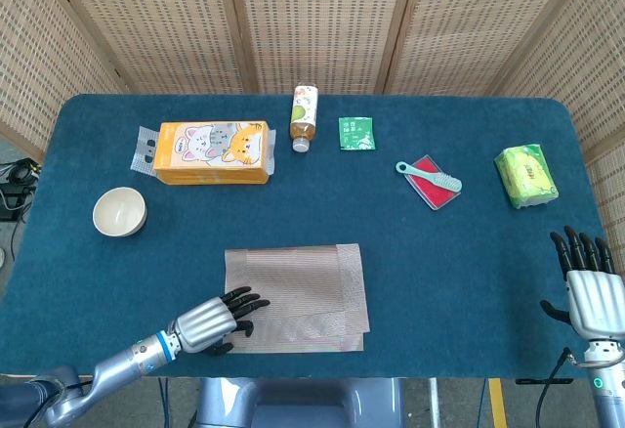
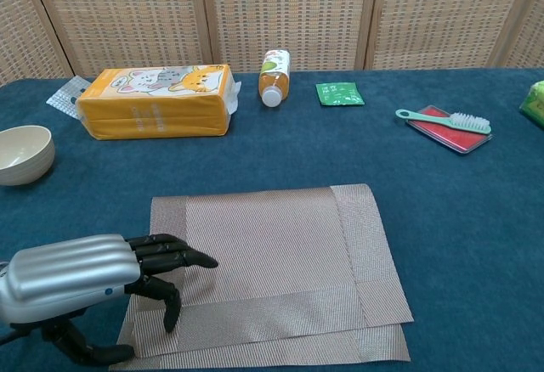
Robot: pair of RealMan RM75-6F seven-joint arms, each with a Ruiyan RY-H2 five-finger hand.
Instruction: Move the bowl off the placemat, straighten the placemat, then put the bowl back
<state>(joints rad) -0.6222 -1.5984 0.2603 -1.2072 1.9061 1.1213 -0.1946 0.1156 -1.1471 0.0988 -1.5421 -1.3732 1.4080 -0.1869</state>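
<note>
Your left hand (image 2: pixel 81 274) rests at the placemat's (image 1: pixel 298 296) near-left corner, fingers (image 2: pixel 183 259) extended flat over the weave and a thumb tip pressing down; it grips nothing, and the mat's top layer is still to be lifted open. The mat lies slightly askew, and its near edge appears doubled, a second layer showing along the front, so straightening looks unfinished. The bowl (image 1: pixel 119 211) stands upright on the bare cloth, well apart to the left, clear of the work. Your right hand (image 1: pixel 589 286) waits at the table's right edge, fingers spread, empty.
</note>
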